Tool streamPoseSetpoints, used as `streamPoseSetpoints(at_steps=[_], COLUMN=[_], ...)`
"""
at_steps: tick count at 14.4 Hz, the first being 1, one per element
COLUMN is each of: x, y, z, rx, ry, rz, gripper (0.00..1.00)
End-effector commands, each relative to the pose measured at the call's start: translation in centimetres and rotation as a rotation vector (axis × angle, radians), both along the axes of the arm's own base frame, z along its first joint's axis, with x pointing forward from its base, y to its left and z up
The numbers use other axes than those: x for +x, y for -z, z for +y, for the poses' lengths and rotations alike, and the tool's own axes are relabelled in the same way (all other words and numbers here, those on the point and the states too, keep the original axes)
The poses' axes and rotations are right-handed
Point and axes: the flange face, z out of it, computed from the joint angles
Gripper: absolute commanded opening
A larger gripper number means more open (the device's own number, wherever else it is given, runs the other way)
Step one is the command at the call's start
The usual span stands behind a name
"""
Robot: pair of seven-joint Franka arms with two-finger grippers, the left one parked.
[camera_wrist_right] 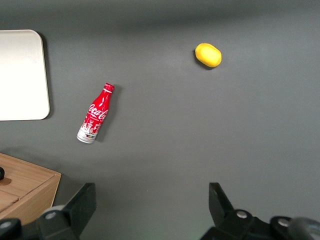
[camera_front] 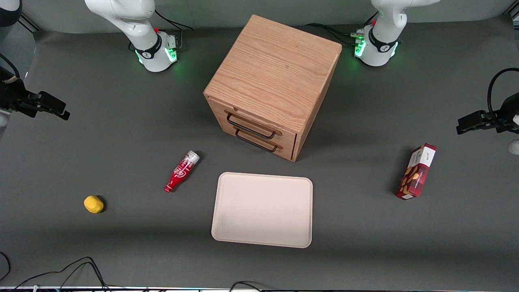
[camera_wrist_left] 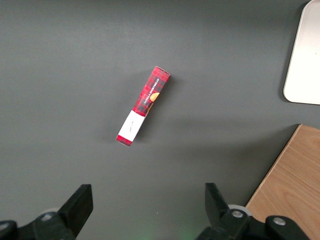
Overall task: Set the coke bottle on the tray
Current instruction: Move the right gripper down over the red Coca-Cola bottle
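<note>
Two-finger claw (camera_wrist_right: 150, 210) spread wide, gripping nothing, high above dark table. Slim red coke bottle (camera_wrist_right: 96, 114) lying flat well below, just beside pale beige rectangular tray (camera_wrist_right: 22, 75). Best closed across the body, crosswise to its length.

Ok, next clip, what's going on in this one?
Nothing is being handled yet. The coke bottle lies on its side on the table, beside the bare tray and not touching it. The right arm's hand hangs open high above the table, toward the working arm's end, holding nothing.
</note>
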Motion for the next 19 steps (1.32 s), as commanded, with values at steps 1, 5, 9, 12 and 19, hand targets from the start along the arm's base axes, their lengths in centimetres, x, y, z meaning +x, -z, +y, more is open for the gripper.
streamPoseSetpoints(at_steps=[1,5,9,12,19], x=[-0.2,0.4,4.5,7.1,7.8], y=[-0.1,1.7,7.1,12.5,27.6], z=[-0.3,1.4,6.5,12.0,18.3], rx=[-0.001,0.051,0.110,0.125,0.037], ry=[0.008,0.009,0.163,0.312,0.466], rz=[0.005,0.023,0.032,0.053,0.069], gripper=[1.00,1.00,1.00,1.00,1.00])
